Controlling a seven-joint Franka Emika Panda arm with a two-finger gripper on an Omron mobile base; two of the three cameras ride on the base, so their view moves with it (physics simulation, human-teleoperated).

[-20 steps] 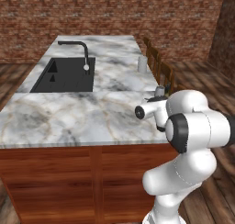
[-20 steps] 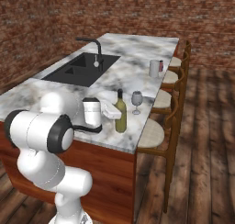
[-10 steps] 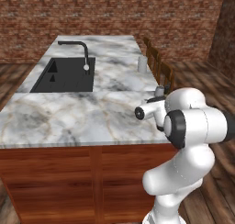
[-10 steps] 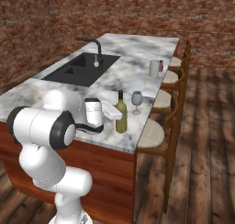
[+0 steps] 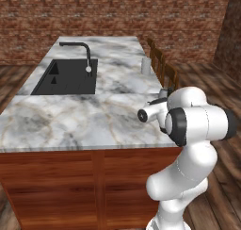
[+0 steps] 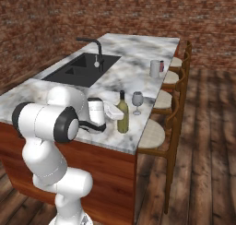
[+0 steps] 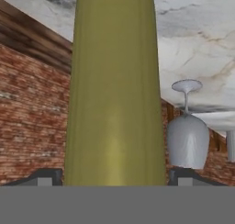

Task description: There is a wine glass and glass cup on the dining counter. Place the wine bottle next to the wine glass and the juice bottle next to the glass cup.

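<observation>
Here, a white robot arm reaches over the near right corner of a marble dining counter (image 6: 138, 58) in a brick-walled kitchen. In the right base view, the gripper (image 6: 115, 112) is level with the upper body of the wine bottle (image 6: 122, 113), which stands upright on the marble near the counter's right edge. In the hand view the bottle (image 7: 114, 90) appears upside down because the camera is rolled; its olive-green body sits between the two dark fingertips (image 7: 46, 177), one on each side, right up against the glass. The fingers look spread to the bottle's width, but actual clamping contact cannot be confirmed.

The wine glass (image 6: 137, 102) stands just beside the bottle, a little farther along the counter edge and not touching it. In the hand view it (image 7: 186, 138) hangs inverted to the right of the bottle.

Farther along the same edge stands the glass cup (image 6: 155, 68), well apart from the wine glass, with the small juice bottle (image 6: 161, 66) just beside it. A black sink (image 5: 66, 76) and arched faucet (image 5: 80, 52) occupy the counter's left side. Wooden chairs (image 6: 177, 104) line the right edge.
</observation>
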